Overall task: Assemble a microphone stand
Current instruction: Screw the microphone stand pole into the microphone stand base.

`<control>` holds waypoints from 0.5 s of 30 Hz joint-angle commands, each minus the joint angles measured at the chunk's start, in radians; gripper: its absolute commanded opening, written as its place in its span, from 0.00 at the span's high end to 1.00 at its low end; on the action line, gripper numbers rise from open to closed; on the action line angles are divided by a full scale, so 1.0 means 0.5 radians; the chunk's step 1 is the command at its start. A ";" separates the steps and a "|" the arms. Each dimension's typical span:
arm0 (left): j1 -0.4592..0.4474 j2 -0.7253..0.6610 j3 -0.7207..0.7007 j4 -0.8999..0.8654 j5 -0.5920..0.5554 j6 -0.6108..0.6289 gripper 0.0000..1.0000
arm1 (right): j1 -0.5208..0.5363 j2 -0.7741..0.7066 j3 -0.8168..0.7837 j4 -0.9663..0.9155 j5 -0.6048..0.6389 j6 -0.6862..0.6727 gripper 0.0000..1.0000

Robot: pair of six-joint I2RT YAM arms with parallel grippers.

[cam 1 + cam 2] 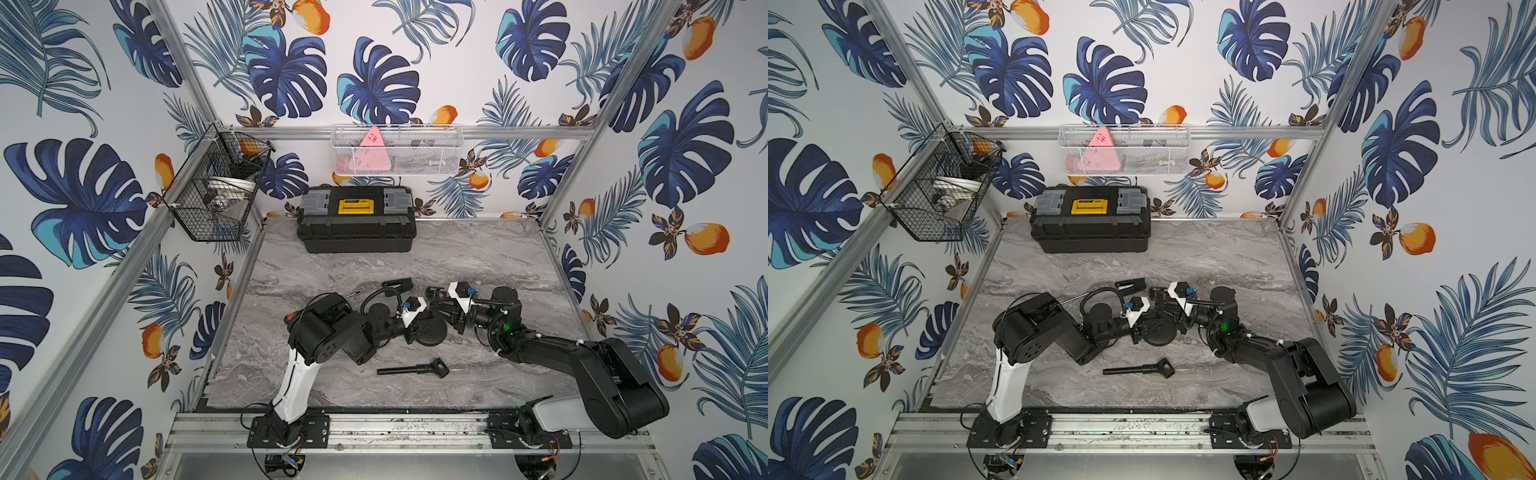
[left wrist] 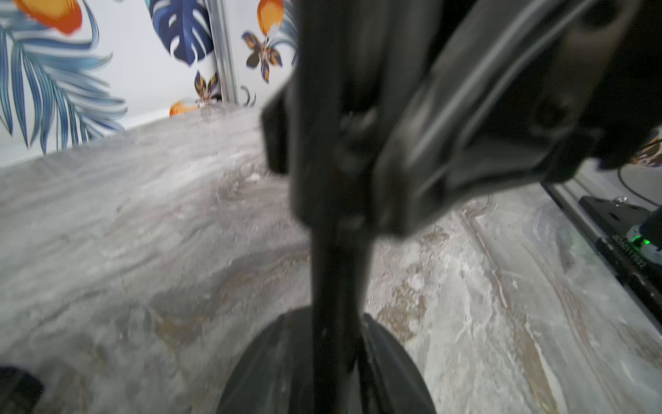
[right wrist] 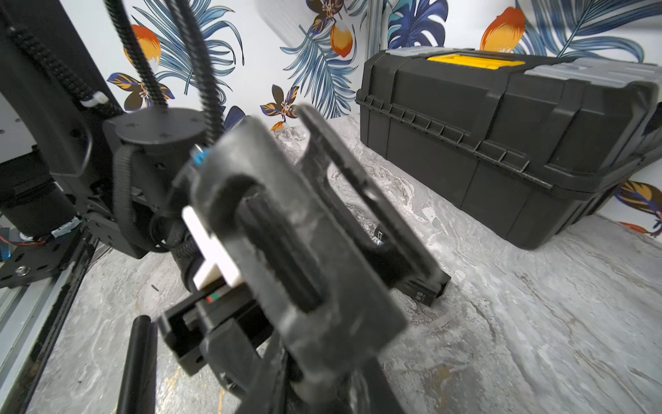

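Observation:
The stand's round black base (image 1: 432, 333) (image 1: 1160, 332) lies mid-table, and a black pole (image 2: 335, 272) rises from it. My right gripper (image 1: 444, 309) (image 3: 322, 389) comes from the right and is shut on that pole, which the left wrist view shows higher up. My left gripper (image 1: 419, 328) (image 2: 333, 398) sits low at the base's left side, and its blurred fingers (image 3: 361, 193) stand apart in the right wrist view. A loose black rod with a clamp head (image 1: 415, 368) (image 1: 1140, 369) lies nearer the front. A gooseneck with a clip (image 1: 397, 285) (image 3: 426, 291) lies behind the grippers.
A black toolbox with a yellow latch (image 1: 356, 219) (image 3: 501, 143) stands at the back of the marble table (image 1: 478, 257). A black wire basket (image 1: 216, 187) hangs on the left wall and a white mesh basket (image 1: 397, 150) on the back rail.

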 commanded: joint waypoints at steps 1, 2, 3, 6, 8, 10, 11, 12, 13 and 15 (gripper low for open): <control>0.004 0.000 -0.012 0.003 -0.022 0.006 0.48 | 0.000 0.019 -0.082 0.185 0.084 0.125 1.00; 0.004 -0.001 -0.015 0.014 -0.022 0.002 0.46 | 0.000 0.022 -0.102 0.230 0.082 0.147 1.00; 0.005 0.003 -0.015 0.019 -0.019 -0.005 0.44 | 0.003 0.024 -0.126 0.282 0.098 0.175 1.00; 0.002 0.003 -0.006 0.000 -0.016 -0.006 0.43 | 0.023 0.026 -0.183 0.398 0.214 0.251 1.00; 0.005 -0.001 -0.009 0.009 -0.016 -0.009 0.43 | 0.072 0.010 -0.205 0.383 0.337 0.259 1.00; 0.005 -0.004 -0.013 0.013 -0.013 -0.012 0.45 | 0.138 -0.022 -0.215 0.318 0.492 0.270 1.00; 0.004 -0.006 -0.010 0.010 -0.009 -0.015 0.45 | 0.165 -0.034 -0.221 0.308 0.559 0.284 1.00; 0.004 -0.006 -0.009 0.007 -0.007 -0.014 0.46 | 0.197 -0.046 -0.232 0.308 0.634 0.303 1.00; 0.005 -0.004 -0.006 0.006 -0.003 -0.017 0.48 | 0.223 -0.058 -0.237 0.297 0.707 0.314 1.00; 0.004 0.002 0.000 0.018 0.003 -0.027 0.49 | 0.337 -0.090 -0.234 0.217 0.868 0.304 1.00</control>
